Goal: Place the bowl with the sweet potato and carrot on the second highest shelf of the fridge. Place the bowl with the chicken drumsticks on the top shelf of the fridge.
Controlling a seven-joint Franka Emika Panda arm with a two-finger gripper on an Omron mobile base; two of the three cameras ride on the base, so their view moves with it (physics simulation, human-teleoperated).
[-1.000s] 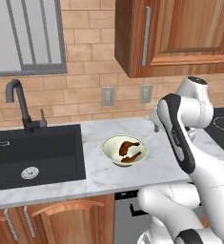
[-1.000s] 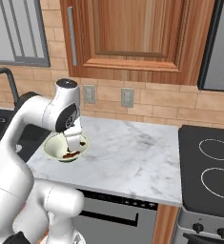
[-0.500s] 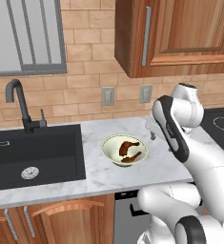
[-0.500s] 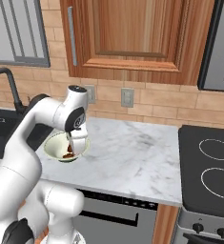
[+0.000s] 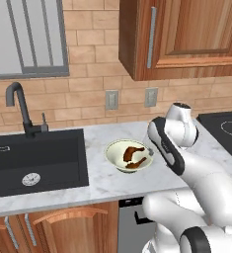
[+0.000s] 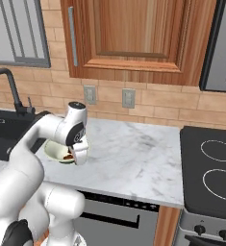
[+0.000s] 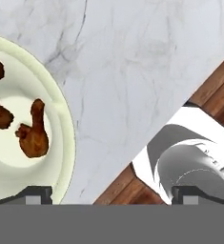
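Glossy cream bowl (image 5: 129,157) on smooth veined marble counter (image 5: 112,183); wood-grain cabinets (image 5: 186,37).

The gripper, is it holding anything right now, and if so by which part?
Nothing is held. The gripper is open above the counter, with one fingertip over the rim of the bowl holding the chicken drumsticks, not closed on it.

Glossy white arm (image 5: 196,168) (dark joints).

Bowl (image 5: 129,156) on counter (image 5: 107,183), right of sink (image 5: 36,160)
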